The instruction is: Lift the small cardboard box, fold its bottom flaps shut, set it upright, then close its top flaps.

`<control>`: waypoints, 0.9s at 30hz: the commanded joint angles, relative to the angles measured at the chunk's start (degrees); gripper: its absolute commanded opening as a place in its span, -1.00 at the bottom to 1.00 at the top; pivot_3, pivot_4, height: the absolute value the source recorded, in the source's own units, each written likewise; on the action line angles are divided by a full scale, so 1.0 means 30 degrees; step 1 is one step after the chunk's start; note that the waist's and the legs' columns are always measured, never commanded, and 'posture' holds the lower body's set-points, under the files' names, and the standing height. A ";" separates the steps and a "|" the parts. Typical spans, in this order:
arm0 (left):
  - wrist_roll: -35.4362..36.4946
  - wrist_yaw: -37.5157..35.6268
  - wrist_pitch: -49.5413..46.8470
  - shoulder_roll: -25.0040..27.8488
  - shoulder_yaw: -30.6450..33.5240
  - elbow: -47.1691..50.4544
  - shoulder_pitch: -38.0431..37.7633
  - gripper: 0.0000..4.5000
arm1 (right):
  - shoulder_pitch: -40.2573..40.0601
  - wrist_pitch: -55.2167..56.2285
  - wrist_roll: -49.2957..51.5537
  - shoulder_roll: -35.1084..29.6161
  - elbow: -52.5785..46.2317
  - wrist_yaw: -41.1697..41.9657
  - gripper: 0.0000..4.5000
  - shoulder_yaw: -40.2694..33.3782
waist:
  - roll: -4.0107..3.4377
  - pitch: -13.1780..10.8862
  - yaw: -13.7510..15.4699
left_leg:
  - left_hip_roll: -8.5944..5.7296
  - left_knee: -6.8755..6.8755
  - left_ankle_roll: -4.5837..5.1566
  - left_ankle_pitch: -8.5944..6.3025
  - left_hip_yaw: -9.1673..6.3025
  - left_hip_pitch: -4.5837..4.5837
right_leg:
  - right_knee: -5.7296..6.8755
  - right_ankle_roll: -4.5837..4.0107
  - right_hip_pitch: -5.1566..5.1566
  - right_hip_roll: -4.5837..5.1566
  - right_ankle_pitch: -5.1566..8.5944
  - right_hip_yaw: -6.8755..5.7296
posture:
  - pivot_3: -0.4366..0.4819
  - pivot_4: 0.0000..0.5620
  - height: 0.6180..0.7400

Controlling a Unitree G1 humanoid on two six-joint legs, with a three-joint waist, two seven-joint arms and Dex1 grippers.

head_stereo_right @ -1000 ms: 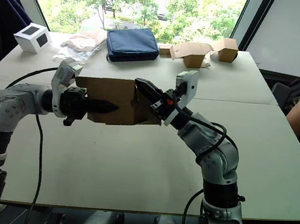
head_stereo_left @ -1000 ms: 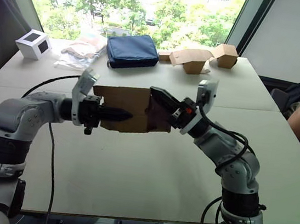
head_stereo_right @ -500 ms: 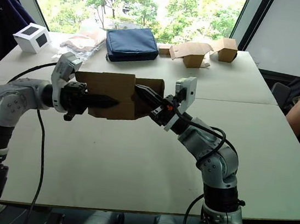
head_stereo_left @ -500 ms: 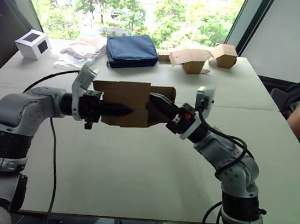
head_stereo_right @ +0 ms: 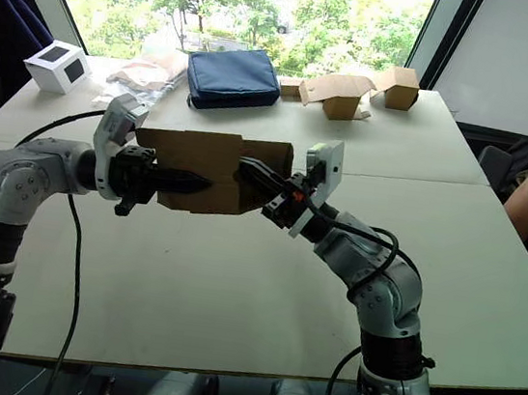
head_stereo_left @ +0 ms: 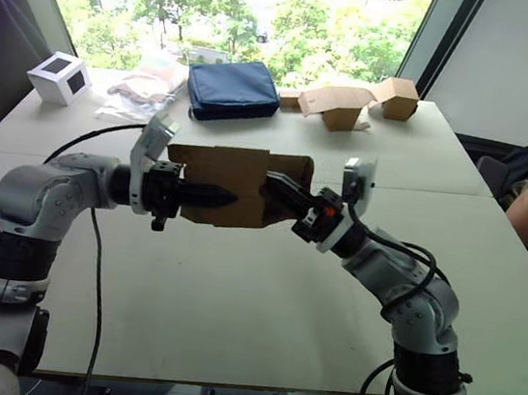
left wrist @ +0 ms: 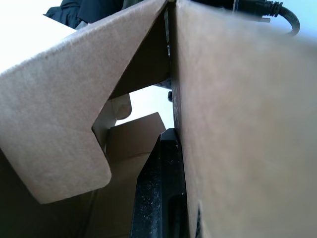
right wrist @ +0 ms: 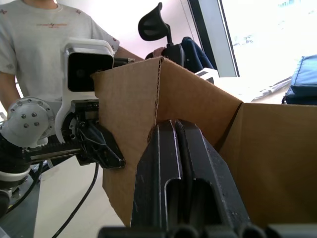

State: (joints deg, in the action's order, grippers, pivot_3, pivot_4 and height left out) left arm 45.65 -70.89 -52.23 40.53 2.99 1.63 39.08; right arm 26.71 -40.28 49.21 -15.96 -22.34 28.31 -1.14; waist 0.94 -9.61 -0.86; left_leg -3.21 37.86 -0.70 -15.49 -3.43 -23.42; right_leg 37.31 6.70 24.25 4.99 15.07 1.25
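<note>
Box: the small cardboard box [head_stereo_left: 231, 185] hangs on its side above the table [head_stereo_left: 261, 295], between both arms.
Left gripper [head_stereo_left: 208, 194]: fingers pressed together on the box's front wall.
Right gripper [head_stereo_right: 251, 172]: fingers closed, seemingly pinching a panel at the box's open end, though the contact is hard to make out.

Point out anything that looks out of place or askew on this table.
The brown cardboard boxes at the table's far edge lie with flaps splayed open, one tipped over. Otherwise nothing stands out.
</note>
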 commanded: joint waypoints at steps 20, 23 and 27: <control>0.0265 0.0154 0.0072 -0.0250 0.0166 0.0204 0.1498 -1.00 | -0.3011 -0.0503 -0.0646 -0.5299 -0.1775 0.2850 -0.98 -0.0132 | 0.0008 -0.0006 -0.0040 | 0.0020 0.0012 0.0011 -0.0003 -0.0002 0.0002 | -0.0009 0.0001 -0.0021 -0.0025 0.0002 -0.0006 | -0.05 -0.47 1.00; 0.0333 0.0121 -0.0034 -0.0214 0.0173 0.0389 0.1424 -1.00 | -0.2502 0.0010 -0.1089 -0.4342 -0.1291 0.2505 -0.98 -0.0021 | 0.0008 -0.0006 0.0007 | 0.0019 0.0014 0.0010 -0.0002 -0.0001 0.0002 | -0.0010 0.0002 -0.0021 -0.0021 0.0002 -0.0003 | -0.05 -0.47 1.00; 0.0224 -0.0072 0.0051 -0.0122 0.0067 0.0411 0.1258 -1.00 | -0.1860 0.0062 -0.0703 -0.3357 -0.0904 0.2373 -0.98 -0.0197 | 0.0011 -0.0007 0.0077 | 0.0012 0.0018 0.0008 -0.0002 -0.0005 0.0002 | -0.0010 0.0003 -0.0030 -0.0012 0.0001 -0.0007 | -0.05 -0.47 1.00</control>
State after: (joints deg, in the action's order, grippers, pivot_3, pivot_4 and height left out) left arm 45.69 -70.33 -52.37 39.51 2.96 1.64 42.13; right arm 19.76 -41.03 45.91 -26.85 -24.44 35.62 -0.59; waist 0.97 -9.63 -0.63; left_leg -3.19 37.91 -0.68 -15.50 -3.44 -23.42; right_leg 37.28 6.70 24.15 4.97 15.07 1.23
